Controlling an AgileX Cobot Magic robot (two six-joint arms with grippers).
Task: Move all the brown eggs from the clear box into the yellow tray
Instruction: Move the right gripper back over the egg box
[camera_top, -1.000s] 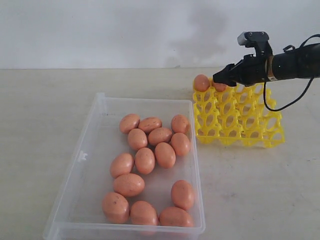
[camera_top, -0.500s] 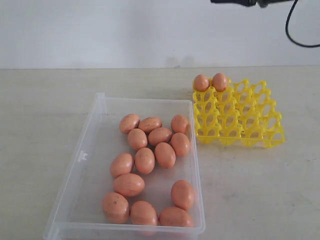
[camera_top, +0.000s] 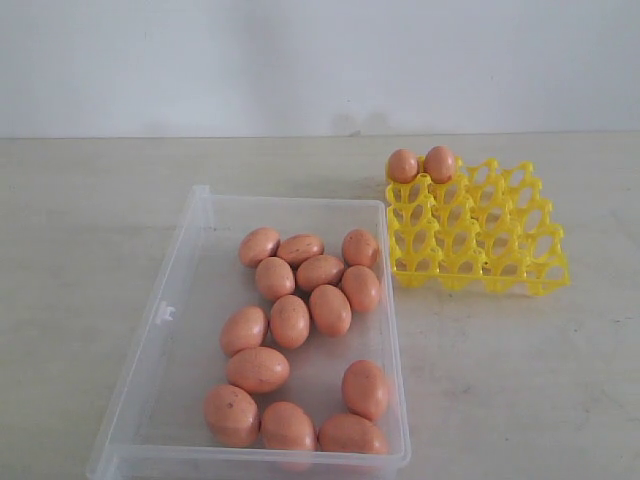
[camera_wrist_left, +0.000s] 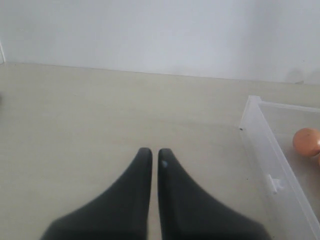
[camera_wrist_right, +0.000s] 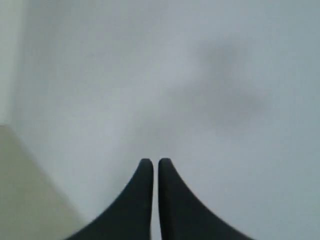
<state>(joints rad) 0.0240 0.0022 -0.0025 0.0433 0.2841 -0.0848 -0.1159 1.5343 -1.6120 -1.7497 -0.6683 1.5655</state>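
Observation:
Several brown eggs (camera_top: 290, 320) lie in the clear box (camera_top: 180, 300) at the left front of the table. Two brown eggs (camera_top: 403, 165) sit side by side in the far left corner of the yellow tray (camera_top: 500, 250), to the right of the box. Neither arm shows in the exterior view. My left gripper (camera_wrist_left: 155, 152) is shut and empty, over bare table beside the clear box's wall (camera_wrist_left: 265, 150), with one egg (camera_wrist_left: 306, 141) visible inside. My right gripper (camera_wrist_right: 155, 161) is shut and empty, facing the pale wall.
The pale tabletop (camera_top: 80, 220) runs back to a white wall (camera_top: 300, 60). The clear box has a small latch (camera_top: 166, 312) on its left wall.
One second ago the right gripper stood at the tray's far left corner over the second egg. It then rose out of the exterior view, leaving that egg in the tray, and it is now shut.

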